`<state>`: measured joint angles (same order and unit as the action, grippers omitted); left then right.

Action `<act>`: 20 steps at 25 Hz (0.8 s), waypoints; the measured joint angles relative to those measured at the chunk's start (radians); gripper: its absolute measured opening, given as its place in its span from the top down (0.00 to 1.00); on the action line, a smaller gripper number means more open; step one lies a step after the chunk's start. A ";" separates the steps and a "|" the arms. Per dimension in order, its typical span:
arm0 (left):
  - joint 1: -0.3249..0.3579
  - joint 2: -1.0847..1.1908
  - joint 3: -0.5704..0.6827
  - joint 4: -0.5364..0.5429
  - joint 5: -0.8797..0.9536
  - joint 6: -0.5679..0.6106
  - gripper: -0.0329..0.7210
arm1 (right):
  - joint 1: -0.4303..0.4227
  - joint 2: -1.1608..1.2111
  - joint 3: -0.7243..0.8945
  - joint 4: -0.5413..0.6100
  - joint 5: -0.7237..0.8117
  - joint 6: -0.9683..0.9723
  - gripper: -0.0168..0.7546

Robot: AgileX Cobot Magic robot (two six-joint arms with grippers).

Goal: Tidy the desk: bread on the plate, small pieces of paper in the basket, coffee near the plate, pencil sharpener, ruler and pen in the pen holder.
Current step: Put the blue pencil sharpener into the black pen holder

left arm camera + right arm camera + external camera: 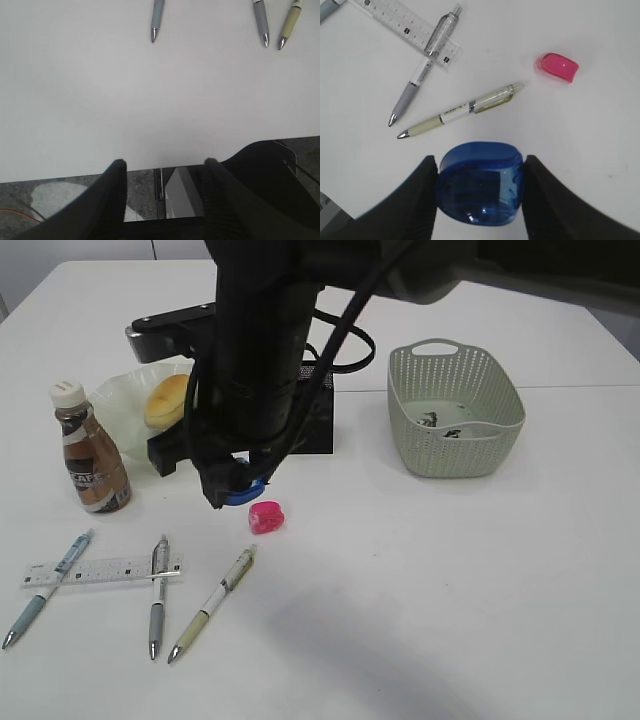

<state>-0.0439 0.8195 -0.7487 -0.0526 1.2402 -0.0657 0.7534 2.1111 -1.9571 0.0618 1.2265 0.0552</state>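
Overhead, the right tool (479,192) clamps a blue pencil sharpener (480,192); the left tool (164,170) hangs half-open, empty, over the counter's (150,100) near edge.

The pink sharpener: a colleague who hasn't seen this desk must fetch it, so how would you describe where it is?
Start at the black robot arm over the middle of the white desk. Just below the right gripper, which grips a blue sharpener, lies the pink sharpener, above the tip of the yellowish pen. It is the only bright pink thing there.
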 joint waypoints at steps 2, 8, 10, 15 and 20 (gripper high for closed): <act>0.000 0.000 0.000 0.000 0.000 0.000 0.49 | 0.000 0.000 -0.008 -0.010 0.001 0.000 0.49; 0.000 0.000 0.000 0.000 0.000 0.000 0.49 | -0.019 0.000 -0.076 -0.044 0.002 0.000 0.49; 0.000 0.000 0.000 0.000 0.000 0.000 0.49 | -0.039 0.000 -0.096 -0.049 0.005 0.000 0.49; 0.000 0.000 0.000 0.000 0.000 0.000 0.49 | -0.107 0.000 -0.139 -0.068 0.007 0.002 0.49; 0.000 0.000 0.000 0.000 0.000 0.000 0.49 | -0.164 0.000 -0.144 -0.085 -0.089 0.002 0.49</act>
<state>-0.0439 0.8195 -0.7487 -0.0526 1.2402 -0.0657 0.5896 2.1111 -2.1011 -0.0228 1.1378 0.0574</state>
